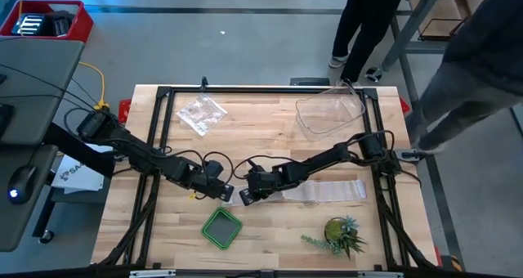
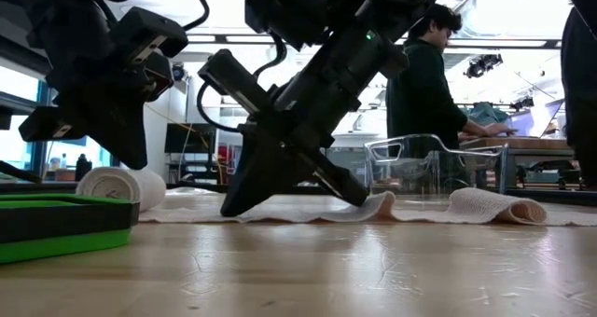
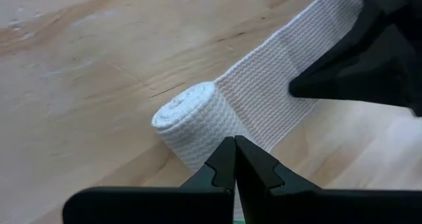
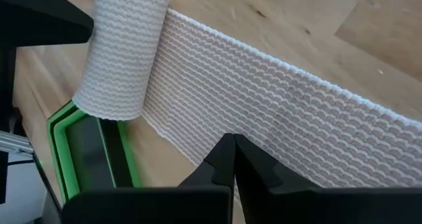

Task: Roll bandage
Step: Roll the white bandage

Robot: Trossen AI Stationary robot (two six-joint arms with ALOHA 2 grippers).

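The bandage is a white woven strip (image 1: pixel 327 190) lying flat across the table's middle. Its left end is wound into a small roll (image 3: pixel 194 122) that rests on its curved side on the wood. My left gripper (image 3: pixel 234 159) is shut, with its tips at the roll's near side. My right gripper (image 4: pixel 232 157) is also shut. It comes down slanting onto the flat strip (image 2: pixel 308 208), a short way right of the roll (image 2: pixel 114 186). The strip rises into a low loop partway along, and runs on flat to the right beyond it. My left gripper has its shut fingertips (image 3: pixel 224 161) at the roll's curved side (image 3: pixel 204 148), slanting down from the table's left. I cannot tell whether they touch it. My right gripper presses its shut fingertips (image 2: pixel 233 205) down on the flat strip near its edge (image 4: pixel 198 141), slanting from the table's right. The strip lies on the wood beneath them.
A green square tray (image 1: pixel 221 227) sits just in front of the roll. A small potted plant (image 1: pixel 343 233) stands at the front right. At the back are a clear plastic tub (image 1: pixel 331 114) and a crinkly clear bag (image 1: pixel 200 113). People stand beyond the far edge.
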